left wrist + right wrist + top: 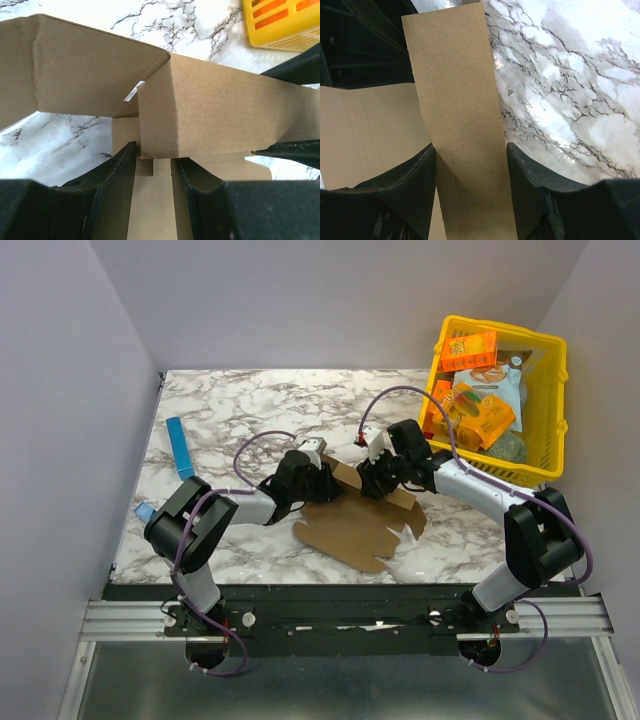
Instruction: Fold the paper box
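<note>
The paper box (355,528) is a plain brown die-cut sheet lying mid-table, with one long strip (372,486) raised between my two grippers. My left gripper (316,482) is at the sheet's far left corner. In the left wrist view its jaws (154,161) stand slightly apart over a flat panel, tips against the foot of an upright folded wall (215,115). My right gripper (380,480) is around the strip's middle. In the right wrist view the strip (457,115) runs up between its open fingers (471,165) and fills the gap.
A yellow basket (549,390) with orange snack boxes and packets stands at the back right. A slim blue bar (180,447) lies at the left, with a small blue thing (144,511) near the left edge. Grey walls enclose the marble table (240,405).
</note>
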Controlling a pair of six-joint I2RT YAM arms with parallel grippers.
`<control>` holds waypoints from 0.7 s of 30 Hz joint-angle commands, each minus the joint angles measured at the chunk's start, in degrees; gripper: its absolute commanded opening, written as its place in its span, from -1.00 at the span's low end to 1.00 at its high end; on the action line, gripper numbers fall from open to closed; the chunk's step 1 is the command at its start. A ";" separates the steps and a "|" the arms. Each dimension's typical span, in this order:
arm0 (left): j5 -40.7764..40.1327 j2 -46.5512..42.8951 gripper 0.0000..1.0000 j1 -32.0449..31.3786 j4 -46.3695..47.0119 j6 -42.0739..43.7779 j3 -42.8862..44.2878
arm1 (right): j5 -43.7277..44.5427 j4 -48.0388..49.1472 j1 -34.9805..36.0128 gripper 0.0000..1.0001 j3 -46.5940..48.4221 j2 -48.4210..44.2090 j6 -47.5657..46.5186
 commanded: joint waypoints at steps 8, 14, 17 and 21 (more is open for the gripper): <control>1.70 2.73 -0.17 -1.37 4.84 -4.23 -2.67 | 0.65 -1.66 0.14 -0.03 -1.59 0.62 0.28; -0.05 0.37 -0.15 -1.11 3.54 -3.10 -3.90 | 0.74 -1.66 0.14 -0.03 -1.68 0.45 0.37; -1.28 -3.76 0.07 -0.05 -0.85 -0.46 -2.85 | 0.92 -1.66 0.14 -0.03 -1.68 0.36 0.37; -2.25 -9.38 0.57 3.80 -6.31 1.30 -3.36 | 1.00 -1.66 0.14 -0.03 -1.77 0.18 0.37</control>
